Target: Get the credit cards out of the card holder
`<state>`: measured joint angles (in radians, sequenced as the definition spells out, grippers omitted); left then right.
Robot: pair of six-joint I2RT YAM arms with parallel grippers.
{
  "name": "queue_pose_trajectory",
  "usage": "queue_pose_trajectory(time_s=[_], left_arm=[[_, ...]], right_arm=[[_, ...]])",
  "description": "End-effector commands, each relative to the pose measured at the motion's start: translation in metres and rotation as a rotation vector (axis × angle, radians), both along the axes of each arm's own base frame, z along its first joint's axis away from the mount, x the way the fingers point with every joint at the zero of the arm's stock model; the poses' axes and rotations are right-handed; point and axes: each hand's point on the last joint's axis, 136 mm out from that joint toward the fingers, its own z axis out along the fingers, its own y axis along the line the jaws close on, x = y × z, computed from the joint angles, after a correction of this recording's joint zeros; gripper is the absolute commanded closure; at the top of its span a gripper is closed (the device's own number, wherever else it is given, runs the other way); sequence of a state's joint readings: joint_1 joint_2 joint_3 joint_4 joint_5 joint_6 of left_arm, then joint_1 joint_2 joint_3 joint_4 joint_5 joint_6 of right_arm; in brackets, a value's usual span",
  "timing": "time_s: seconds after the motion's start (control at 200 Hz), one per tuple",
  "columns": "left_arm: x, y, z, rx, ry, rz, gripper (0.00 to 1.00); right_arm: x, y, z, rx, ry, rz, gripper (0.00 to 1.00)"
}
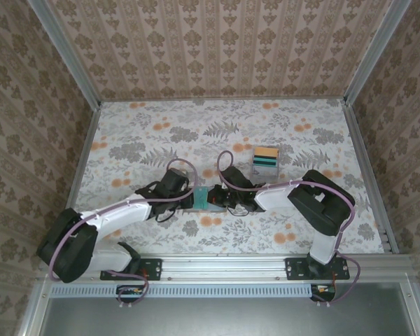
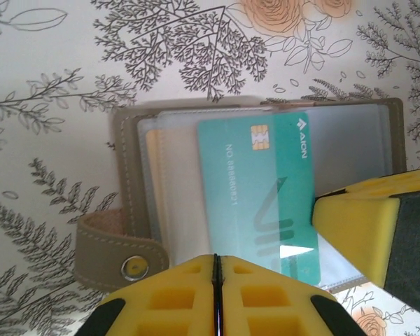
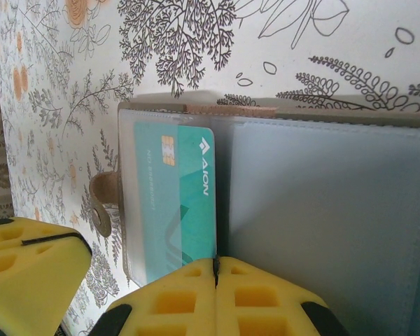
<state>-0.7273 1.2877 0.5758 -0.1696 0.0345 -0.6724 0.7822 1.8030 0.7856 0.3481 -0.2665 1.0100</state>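
Observation:
The card holder (image 2: 129, 175) lies open on the flowered table, taupe outside with a bluish-grey inside panel (image 3: 336, 224). A teal credit card (image 2: 255, 189) with a gold chip sits at the clear sleeves of its left panel, and it shows again in the right wrist view (image 3: 175, 203). My left gripper (image 2: 215, 260) is almost shut at the card's near edge, at its left corner. My right gripper (image 3: 215, 262) is shut, its tips at the card's right edge near the fold. From above, both grippers meet over the holder (image 1: 204, 199) at mid-table.
A clear box of stacked coloured cards (image 1: 266, 161) stands behind and right of the grippers. The holder's strap with a metal snap (image 2: 126, 260) sticks out toward me on its left. Patterned walls close in the table (image 1: 147, 133) on three sides.

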Motion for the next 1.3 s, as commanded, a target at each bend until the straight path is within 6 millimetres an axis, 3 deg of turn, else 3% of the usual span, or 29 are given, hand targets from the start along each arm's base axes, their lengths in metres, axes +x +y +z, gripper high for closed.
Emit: queue_pose_trajectory(time_s=[0.0, 0.255, 0.415, 0.58, 0.855, 0.97, 1.295], left_arm=[[0.001, -0.007, -0.004, 0.008, 0.008, -0.035, 0.91], [-0.002, 0.0, -0.024, 0.052, 0.053, -0.014, 0.94], [-0.006, 0.003, -0.032, 0.071, 0.078, -0.005, 0.96], [-0.009, 0.005, -0.035, 0.072, 0.086, -0.002, 0.97], [-0.01, 0.005, -0.035, 0.07, 0.087, -0.006, 0.98], [-0.01, 0.008, -0.037, 0.077, 0.088, 0.001, 0.98], [-0.011, 0.018, -0.041, 0.101, 0.102, 0.026, 0.99]], right_arm=[[0.001, -0.003, -0.003, -0.012, 0.007, -0.004, 1.0], [0.002, 0.001, -0.002, 0.006, 0.003, 0.01, 1.0], [0.001, 0.003, -0.004, 0.008, 0.009, 0.014, 0.82], [0.001, 0.004, -0.008, 0.009, 0.018, 0.017, 0.8], [0.002, 0.007, -0.009, 0.022, 0.023, 0.019, 0.84], [0.003, 0.006, -0.01, 0.024, 0.025, 0.009, 1.0], [0.0, -0.023, -0.005, 0.015, 0.002, -0.035, 1.0]])
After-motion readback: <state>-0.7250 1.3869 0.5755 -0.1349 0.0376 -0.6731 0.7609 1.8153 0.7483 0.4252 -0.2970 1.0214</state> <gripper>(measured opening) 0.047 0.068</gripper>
